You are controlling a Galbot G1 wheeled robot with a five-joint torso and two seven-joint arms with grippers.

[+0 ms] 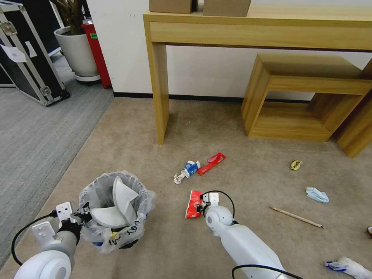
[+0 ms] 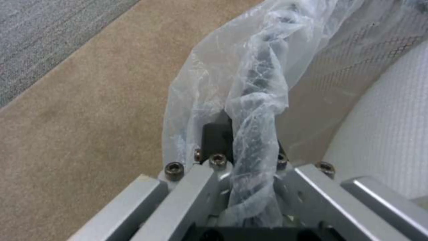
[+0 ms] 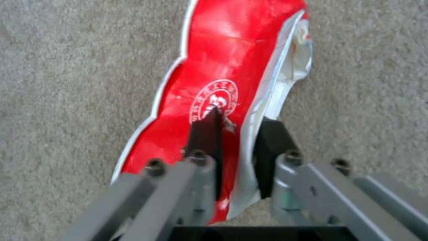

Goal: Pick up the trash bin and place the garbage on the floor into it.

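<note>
1. The floor [image 1: 248, 182] is beige-tan carpet, and it carries the trash bin and all the scattered litter.
2. The worktop [image 1: 255, 27], a long wooden console against the wall, stands well beyond the trash bin.
3. The trash bin [image 1: 116, 207] is upright with its mouth facing up, lined with a crinkly translucent bag; two white slippers [image 1: 118, 203] stand tilted inside it.
4. The left claw [image 1: 79, 217] sits at the bin's rim on the side away from the litter, clenched on the rim with the bag; in the left wrist view the twisted plastic [image 2: 256, 134] runs straight between its fingers [image 2: 216, 137].
5. The right claw [image 1: 199, 203] is down on the floor just to the right of the bin, its fingers [image 3: 207, 129] closing on a flattened red wrapper [image 3: 214, 83] but with a gap still between them.
6. That wrapper's long axis runs away from the claw, its torn silver-lined end pointing outward.
7. A wooden stick [image 1: 296, 217] lies far to the bin's right, its long axis slanting across the carpet.
8. A second red wrapper [image 1: 212, 162] and a crushed paper cup [image 1: 188, 170] lie beyond the bin, toward the worktop.
9. A light-blue mask [image 1: 317, 195] lies near the stick, farther from the bin.
</note>
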